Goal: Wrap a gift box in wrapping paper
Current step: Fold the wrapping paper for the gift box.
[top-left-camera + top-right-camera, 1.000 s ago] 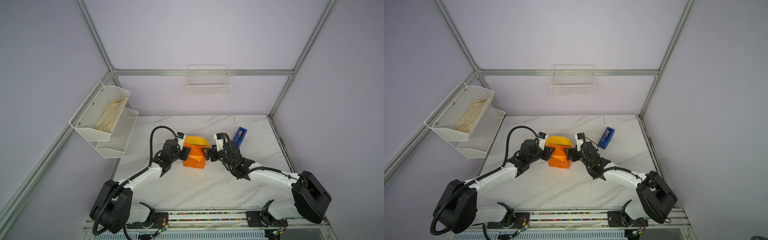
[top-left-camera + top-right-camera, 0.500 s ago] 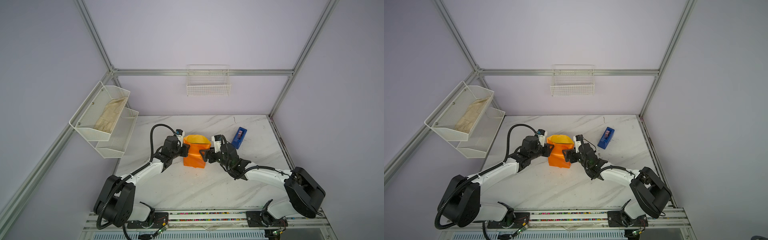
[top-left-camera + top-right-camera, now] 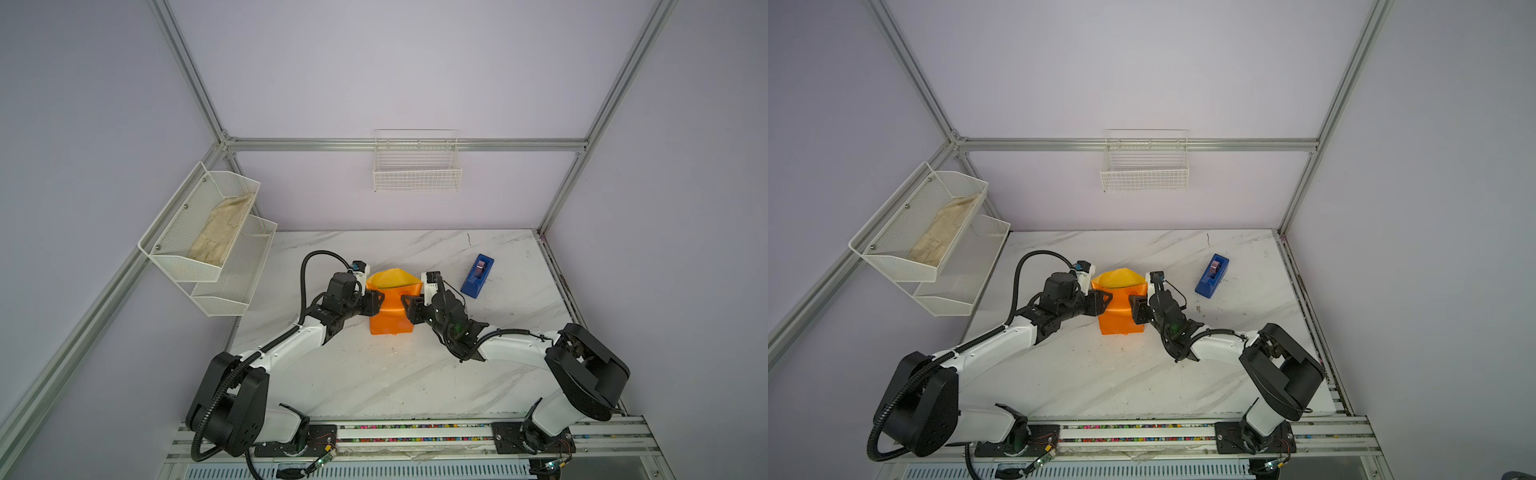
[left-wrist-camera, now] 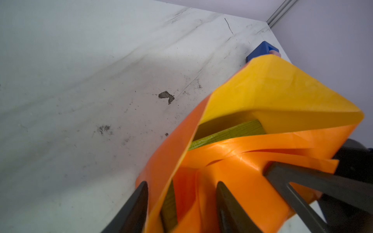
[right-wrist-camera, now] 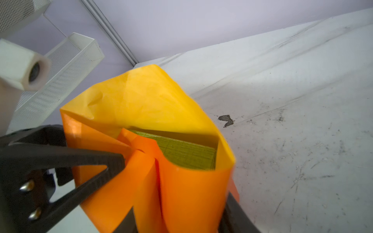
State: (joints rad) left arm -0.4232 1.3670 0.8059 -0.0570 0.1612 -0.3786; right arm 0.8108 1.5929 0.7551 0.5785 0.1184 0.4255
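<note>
In both top views, the paper [image 3: 392, 309] is standing on the table [image 3: 374, 374], with the left claw [image 3: 377, 300] and right claw [image 3: 406, 302] touching its sides. Left wrist: the left claw, half-open, is straddling paper folds; whether it is gripping, I cannot tell. Right wrist: the right claw is doing likewise; the box [image 5: 187, 155] is sitting inside the paper.

Gift box [image 5: 181, 156] apparently mostly behind wrapping paper [image 5: 141, 100]

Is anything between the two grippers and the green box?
Yes: the wrapping paper is folded around the gift box, so the left gripper and right gripper meet paper on opposite sides, not the box.
</note>
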